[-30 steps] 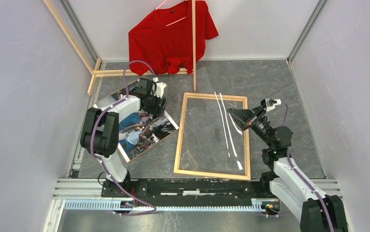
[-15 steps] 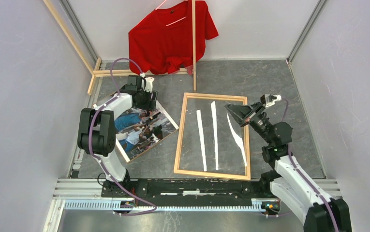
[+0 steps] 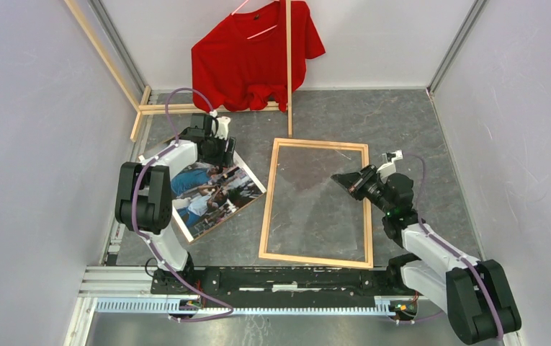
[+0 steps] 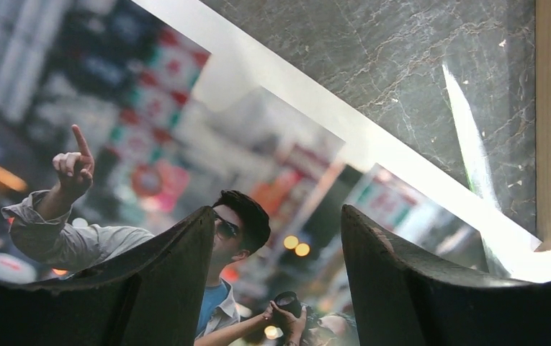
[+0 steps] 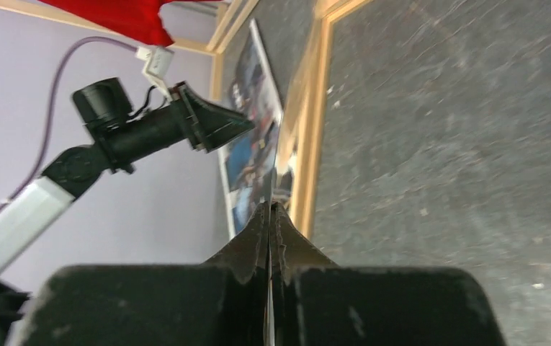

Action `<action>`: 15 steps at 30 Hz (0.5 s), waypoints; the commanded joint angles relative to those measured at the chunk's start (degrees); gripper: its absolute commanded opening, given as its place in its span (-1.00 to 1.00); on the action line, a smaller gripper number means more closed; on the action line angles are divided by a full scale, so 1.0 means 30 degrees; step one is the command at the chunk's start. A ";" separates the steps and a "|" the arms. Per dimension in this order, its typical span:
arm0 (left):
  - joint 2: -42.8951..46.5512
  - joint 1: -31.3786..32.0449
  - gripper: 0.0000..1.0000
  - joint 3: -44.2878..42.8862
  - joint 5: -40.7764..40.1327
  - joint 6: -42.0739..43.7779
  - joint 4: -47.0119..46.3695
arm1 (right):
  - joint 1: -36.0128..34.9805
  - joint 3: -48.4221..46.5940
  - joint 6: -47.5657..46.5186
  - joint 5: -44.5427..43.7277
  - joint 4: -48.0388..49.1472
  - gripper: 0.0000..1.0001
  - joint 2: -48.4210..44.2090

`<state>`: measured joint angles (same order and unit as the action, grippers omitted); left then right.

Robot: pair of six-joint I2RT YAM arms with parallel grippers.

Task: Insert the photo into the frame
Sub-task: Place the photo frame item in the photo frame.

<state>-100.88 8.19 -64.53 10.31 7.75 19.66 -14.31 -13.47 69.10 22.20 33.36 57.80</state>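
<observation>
Photo (image 3: pixel 214 198) lies face-up at centre left beside the frame (image 3: pixel 268 202); left tool (image 3: pixel 223 153), jaws apart over its upper edge, should pinch the white border squarely, while right tool (image 3: pixel 338 178) hovers closed on the edge of a clear sheet.

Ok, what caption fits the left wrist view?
Open left end effector poised over the photo lying on the grey table.

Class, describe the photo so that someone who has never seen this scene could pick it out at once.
On the grey table, look left of the big wooden frame. The photo lies flat and askew there, below the open left gripper. Unlike the frame's clear pane, it shows colourful people inside a white border.
</observation>
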 commanded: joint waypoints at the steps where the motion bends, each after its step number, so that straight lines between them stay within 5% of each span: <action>1: 0.0800 0.0192 0.44 0.0179 0.0768 0.0482 -0.0130 | 0.0322 -0.1306 -0.4403 -0.2011 -0.2374 -1.00 -0.0693; 15: 0.0855 0.1114 0.44 0.0359 0.1093 0.0579 0.0042 | 0.1683 0.1433 -0.2782 -0.1334 0.1225 -1.00 0.1251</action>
<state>-100.60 10.76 -63.81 12.32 7.77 20.05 -9.76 -10.17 59.96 17.74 30.39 61.08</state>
